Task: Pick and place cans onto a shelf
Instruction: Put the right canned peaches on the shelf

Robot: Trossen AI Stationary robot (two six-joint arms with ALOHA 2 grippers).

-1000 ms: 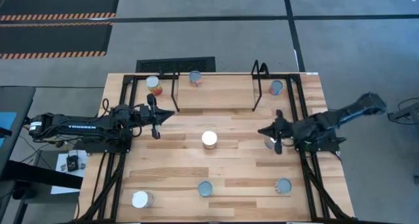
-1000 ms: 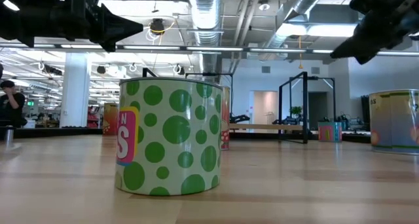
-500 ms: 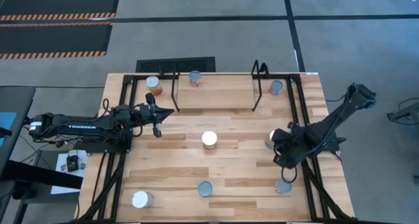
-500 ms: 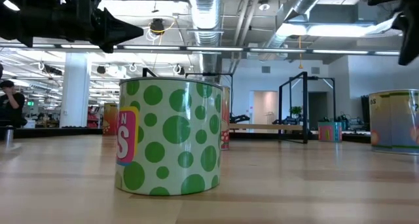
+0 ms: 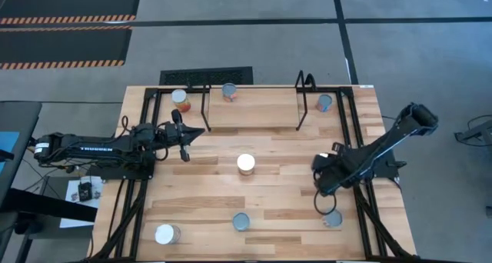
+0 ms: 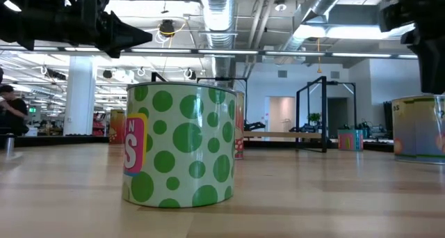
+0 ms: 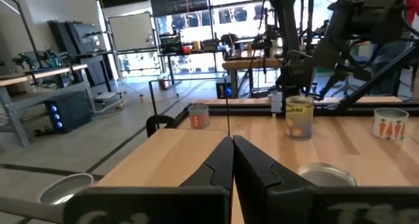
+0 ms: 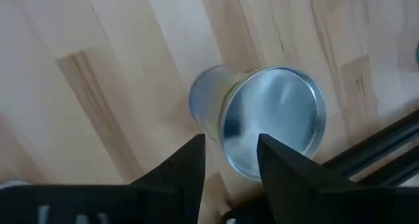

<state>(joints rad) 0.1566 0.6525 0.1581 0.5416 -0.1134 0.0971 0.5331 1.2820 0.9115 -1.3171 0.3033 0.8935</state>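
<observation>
My right gripper (image 5: pixel 327 164) points down, open, just above a silver-topped can (image 5: pixel 333 219) at the table's right middle. In the right wrist view the fingers (image 8: pixel 190 160) stand over that can's near rim (image 8: pixel 275 119) without touching it. My left gripper (image 5: pixel 201 131) hovers shut left of the shelf (image 5: pixel 254 109), its fingertips (image 7: pixel 231 142) together. Other cans stand upright on the table: a white-topped one (image 5: pixel 246 164) at the centre, three (image 5: pixel 241 221) (image 5: pixel 165 234) along the near edge, and more at the back.
Cans stand at the back left (image 5: pixel 180 98), at the shelf's far left (image 5: pixel 229 91) and right of the shelf (image 5: pixel 324 102). Black rod uprights (image 5: pixel 303 101) flank the shelf. A green-dotted can (image 6: pixel 182 144) fills the low view. Black frame rails (image 5: pixel 361 209) run along the table's right side.
My right gripper has stayed at the right middle of the table, tipped to point down over the can there, and opened. No can has moved.
</observation>
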